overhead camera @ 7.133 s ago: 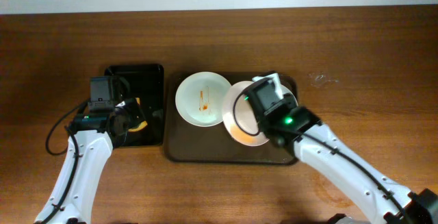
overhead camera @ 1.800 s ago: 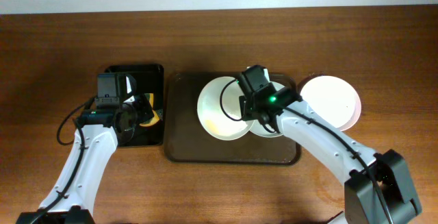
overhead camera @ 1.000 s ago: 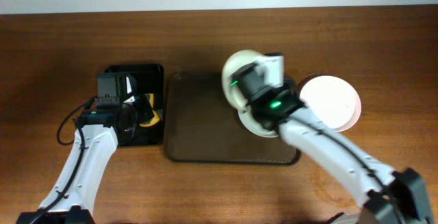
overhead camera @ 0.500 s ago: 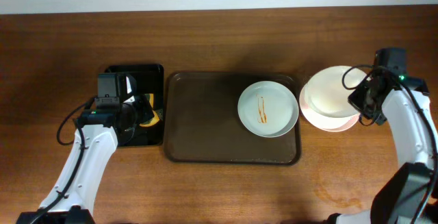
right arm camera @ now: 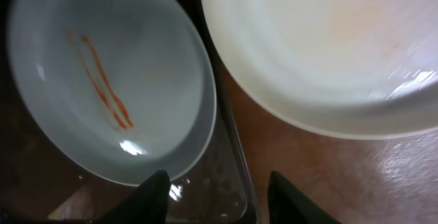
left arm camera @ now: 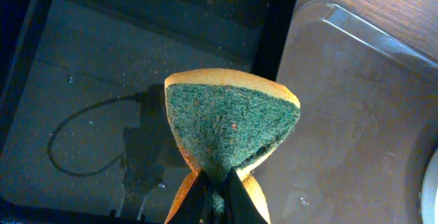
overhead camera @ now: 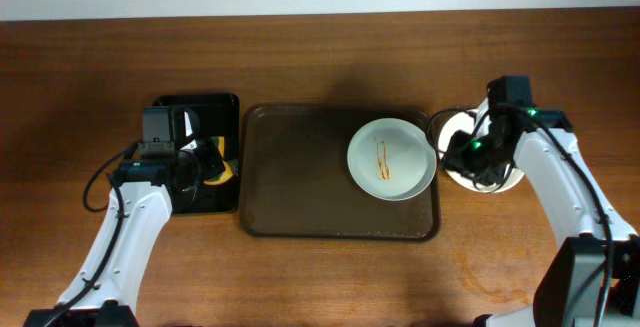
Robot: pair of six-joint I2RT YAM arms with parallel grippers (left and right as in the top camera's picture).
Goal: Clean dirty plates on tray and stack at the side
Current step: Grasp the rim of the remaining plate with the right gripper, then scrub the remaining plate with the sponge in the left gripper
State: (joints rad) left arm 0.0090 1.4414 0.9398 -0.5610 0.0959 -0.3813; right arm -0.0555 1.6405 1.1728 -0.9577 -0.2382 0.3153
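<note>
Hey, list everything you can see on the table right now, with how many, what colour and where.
table: one, brown wood, under everything.
brown tray: one, dark brown, centre of the table.
dirty plate: one, pale white with red-orange streaks, right end of the brown tray.
plate beside the tray: at least one, white, on the table just right of the brown tray. The right arm covers it from above, so I cannot tell how many are stacked.
black tray: one, black, left of the brown tray.
sponge: one, green scouring face with an orange edge, pinched over the black tray.
left hand: shut on the sponge.
right hand: open, empty, over the brown tray's right rim between the two plates.
</note>
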